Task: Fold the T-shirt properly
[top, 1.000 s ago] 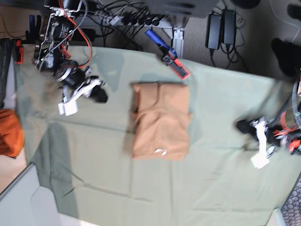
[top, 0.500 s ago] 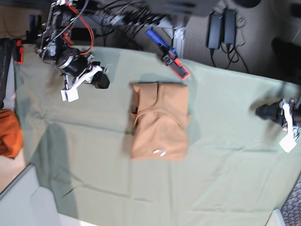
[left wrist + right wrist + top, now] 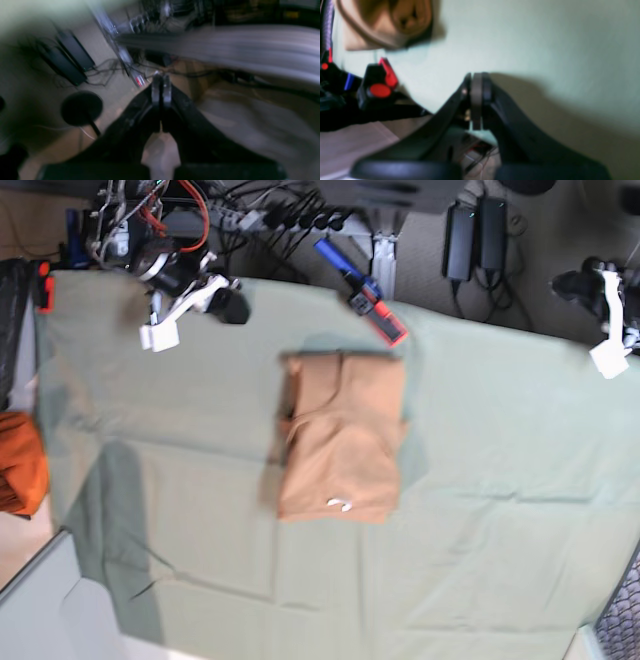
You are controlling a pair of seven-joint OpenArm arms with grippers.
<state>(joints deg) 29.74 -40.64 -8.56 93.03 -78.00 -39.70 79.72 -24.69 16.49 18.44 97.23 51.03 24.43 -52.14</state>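
The tan T-shirt (image 3: 340, 435) lies folded into a rectangle in the middle of the green cloth (image 3: 500, 530), its small white tag (image 3: 340, 503) near the front edge. A corner of the T-shirt (image 3: 385, 22) also shows at the top left of the right wrist view. My right gripper (image 3: 235, 307) is at the far left corner of the table, well apart from the shirt; its fingers (image 3: 476, 77) are shut on nothing. My left gripper (image 3: 565, 283) hangs beyond the table's far right edge, and in the blurred left wrist view that gripper (image 3: 161, 80) is shut and empty over the floor.
A darker orange cloth bundle (image 3: 20, 460) sits at the left edge. A blue and red clamp tool (image 3: 365, 295) lies at the table's back edge behind the shirt. Black power adapters (image 3: 475, 235) and cables lie on the floor beyond the table.
Both arms have drawn back from the shirt toward the far side; the left arm has left the table at the right. The folded shirt has not moved.
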